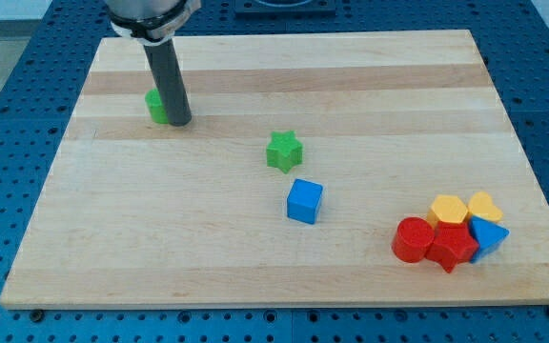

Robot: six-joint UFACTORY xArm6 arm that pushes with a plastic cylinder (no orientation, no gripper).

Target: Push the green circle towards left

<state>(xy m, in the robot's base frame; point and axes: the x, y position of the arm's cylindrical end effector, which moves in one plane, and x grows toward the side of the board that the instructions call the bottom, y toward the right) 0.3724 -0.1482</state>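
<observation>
Green circle [155, 106] touching my tip [180, 123], just to its left; no pincer, nothing held.

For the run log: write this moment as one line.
my tip touching right side of green circle | circle near board's top-left | green star, blue cube mid-board, untouched
</observation>
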